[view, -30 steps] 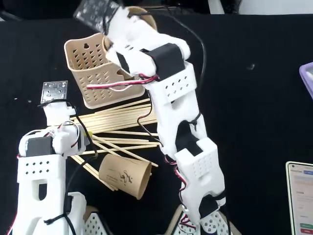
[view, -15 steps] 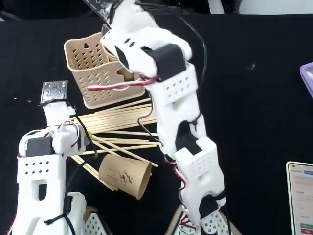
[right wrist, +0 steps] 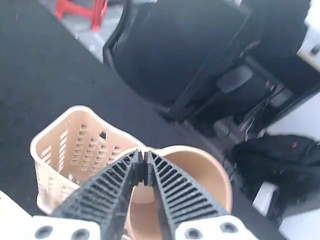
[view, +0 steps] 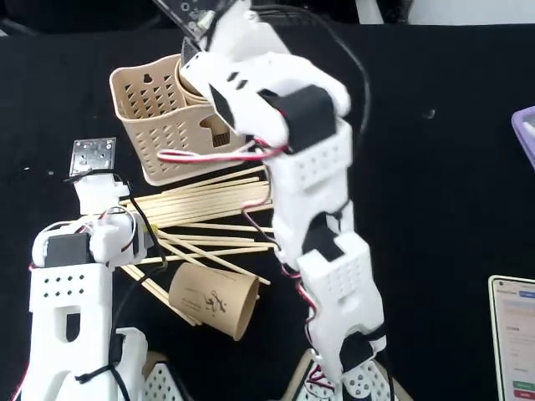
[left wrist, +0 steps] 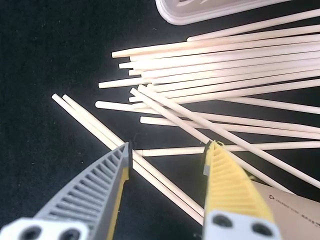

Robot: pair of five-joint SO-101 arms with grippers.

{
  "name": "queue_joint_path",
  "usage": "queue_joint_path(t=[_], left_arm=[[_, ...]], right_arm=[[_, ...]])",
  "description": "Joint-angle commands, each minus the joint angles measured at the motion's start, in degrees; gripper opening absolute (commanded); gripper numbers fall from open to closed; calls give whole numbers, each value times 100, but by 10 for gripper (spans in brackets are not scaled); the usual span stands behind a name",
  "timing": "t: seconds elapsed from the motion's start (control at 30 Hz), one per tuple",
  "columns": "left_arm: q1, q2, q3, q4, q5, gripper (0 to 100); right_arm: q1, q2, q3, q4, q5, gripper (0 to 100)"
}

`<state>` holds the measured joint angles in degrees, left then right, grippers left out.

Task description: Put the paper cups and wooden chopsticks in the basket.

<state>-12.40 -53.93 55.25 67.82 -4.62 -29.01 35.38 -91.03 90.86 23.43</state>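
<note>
Cup-placing step: right gripper [right wrist: 143,156] shut and empty just above tan paper cups in beige slotted plastic basket [view: 159,142] toward black surface's [view: 435,209] far edge. Next, judging so: lift clear. Left gripper [left wrist: 167,150] spread above pale wooden chopsticks [left wrist: 225,75].

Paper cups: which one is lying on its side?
The cup beside the chopsticks; the other cups are stacked in the basket.

My black bench [view: 435,184] carries a beige basket [view: 150,117]. Beside it lie scattered wooden chopsticks [view: 201,200], with a tipped paper cup [view: 213,299] touching them.
</note>
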Motion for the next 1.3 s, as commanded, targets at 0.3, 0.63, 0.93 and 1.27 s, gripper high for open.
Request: queue_joint_path(t=[0.3,0.63,0.93,1.27], left_arm=[[-75,-132,-66,35,-26,245],[-75,-132,-57,35,-26,245],[-13,-132,-233,475,-26,245],[-4,-132,-532,1064,-782,245]], right_arm=[[97,549,-453,-1319,-62,15],[88,-708,-453,712,-9,54],[563,-2149,444,1073,-62,44],[818,-6598,7152,826,70,148]])
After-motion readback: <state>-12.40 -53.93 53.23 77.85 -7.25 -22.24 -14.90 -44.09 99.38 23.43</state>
